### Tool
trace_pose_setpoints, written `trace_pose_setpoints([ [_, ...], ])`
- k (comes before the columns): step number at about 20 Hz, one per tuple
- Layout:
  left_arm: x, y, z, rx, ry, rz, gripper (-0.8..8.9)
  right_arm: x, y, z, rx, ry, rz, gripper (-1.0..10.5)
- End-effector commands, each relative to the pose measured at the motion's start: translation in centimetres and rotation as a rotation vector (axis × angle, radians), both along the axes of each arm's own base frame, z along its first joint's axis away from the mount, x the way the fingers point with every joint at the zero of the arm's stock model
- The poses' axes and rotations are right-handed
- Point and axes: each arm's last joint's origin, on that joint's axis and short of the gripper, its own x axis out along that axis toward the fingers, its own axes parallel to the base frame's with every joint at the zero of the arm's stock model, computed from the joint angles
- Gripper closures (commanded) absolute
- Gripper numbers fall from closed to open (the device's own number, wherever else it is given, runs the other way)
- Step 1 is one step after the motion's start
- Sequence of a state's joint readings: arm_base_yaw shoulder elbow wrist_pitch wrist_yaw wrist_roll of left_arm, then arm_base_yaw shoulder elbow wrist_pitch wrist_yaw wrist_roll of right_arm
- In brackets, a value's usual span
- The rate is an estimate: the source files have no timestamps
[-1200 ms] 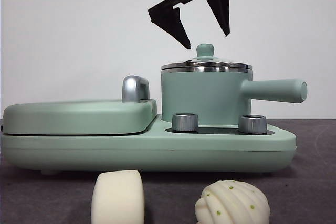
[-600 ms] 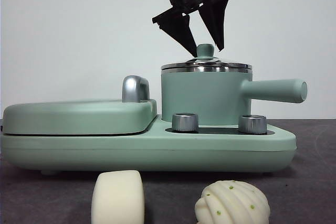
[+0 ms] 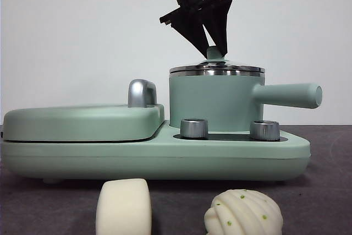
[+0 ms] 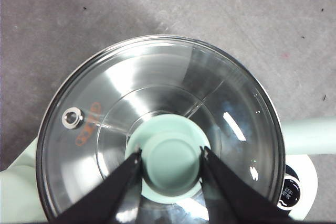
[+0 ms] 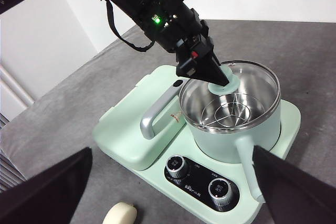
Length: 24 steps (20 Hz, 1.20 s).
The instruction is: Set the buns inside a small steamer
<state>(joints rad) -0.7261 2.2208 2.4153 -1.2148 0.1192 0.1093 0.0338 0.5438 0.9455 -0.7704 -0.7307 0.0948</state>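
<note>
Left gripper (image 4: 170, 163) jaws closed against round mint-green lid knob (image 4: 171, 162) between them; right gripper (image 5: 173, 182) jaws spread wide, empty.

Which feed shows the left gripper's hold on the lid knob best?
The left wrist view: the left gripper has one jaw against each side of the lid knob, seen from straight above. The front view shows the knob between the jaw tips, its sides partly covered. The right wrist view shows it small and partly covered.
</note>
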Motion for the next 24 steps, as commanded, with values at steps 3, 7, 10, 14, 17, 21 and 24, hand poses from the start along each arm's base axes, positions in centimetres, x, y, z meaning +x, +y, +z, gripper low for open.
trace_pose_setpoints([
  [3,-0.3,-0.2,1.5,-0.025,-0.02,-0.016,7.27,-0.1,0.0,0.5,0.008,-0.013,0.002,4.6],
  [7,-0.9,0.8,4.0,-0.057,-0.044,0.004,7.27,-0.1,0.0,0.5,0.008,-0.012,0.001,4.6],
  [10,-0.8,2.0,5.5,-0.079,-0.067,0.029,7.28,-0.1,0.0,0.5,0.008,-0.011,0.001,4.6],
  [14,0.1,4.0,6.2,-0.084,-0.073,0.081,7.28,-0.1,0.0,0.5,0.01,-0.003,0.001,4.6],
  [17,1.3,5.8,6.2,-0.079,-0.07,0.133,7.28,0.5,0.2,-0.2,0.029,0.102,0.017,4.6],
  [21,2.9,8.1,6.3,-0.078,-0.075,0.197,7.28,2.5,1.2,-1.0,0.034,0.246,0.063,4.6],
  [24,4.0,10.1,6.3,-0.077,-0.076,0.251,7.28,4.4,3.1,-2.0,-0.01,0.363,0.09,4.6],
])
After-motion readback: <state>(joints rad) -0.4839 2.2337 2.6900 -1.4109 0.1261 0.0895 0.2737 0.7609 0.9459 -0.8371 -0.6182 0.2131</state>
